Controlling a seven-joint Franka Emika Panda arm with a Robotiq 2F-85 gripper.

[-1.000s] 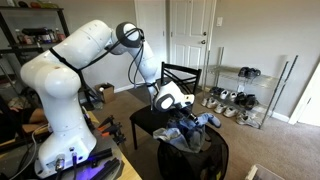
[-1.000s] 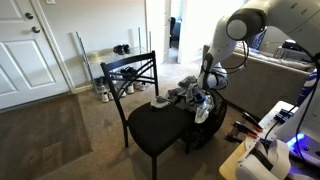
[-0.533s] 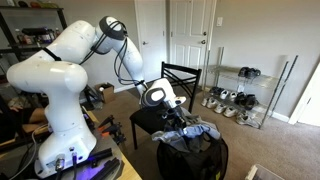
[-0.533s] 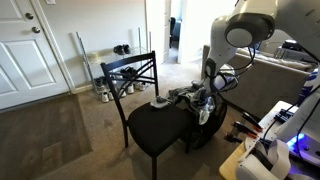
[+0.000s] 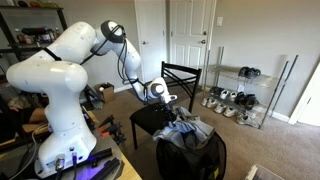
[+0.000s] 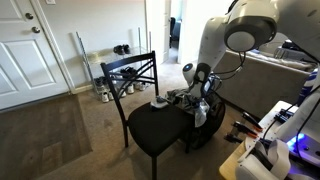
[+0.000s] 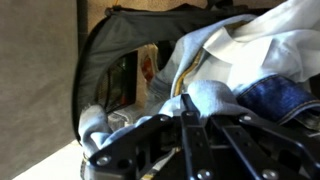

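My gripper [image 7: 190, 118] is down in a pile of clothes, its fingers closed together on a grey cloth [image 7: 205, 98]. White fabric [image 7: 265, 40] and blue denim [image 7: 275, 95] lie beside it. An open black bag [image 7: 105, 50] shows behind the pile. In both exterior views the gripper [image 5: 172, 110] [image 6: 197, 97] sits at the clothes pile [image 5: 192, 130] [image 6: 180, 97], at the edge of a black chair [image 5: 145, 118] [image 6: 155, 132]. The black bag [image 5: 190, 160] [image 6: 207, 132] stands against the chair.
A wire shoe rack [image 5: 240, 95] with shoes stands by the wall; shoes [image 6: 121, 49] also show behind the chair. White doors [image 5: 190, 35] [image 6: 20, 50] are shut. A sofa [image 6: 270, 75] is beyond the arm. The floor is carpet [image 6: 60, 130].
The arm has swung and lowered; the gripper moved from above the bag toward the chair seat, staying in the clothes pile, and the clothes shifted with it.
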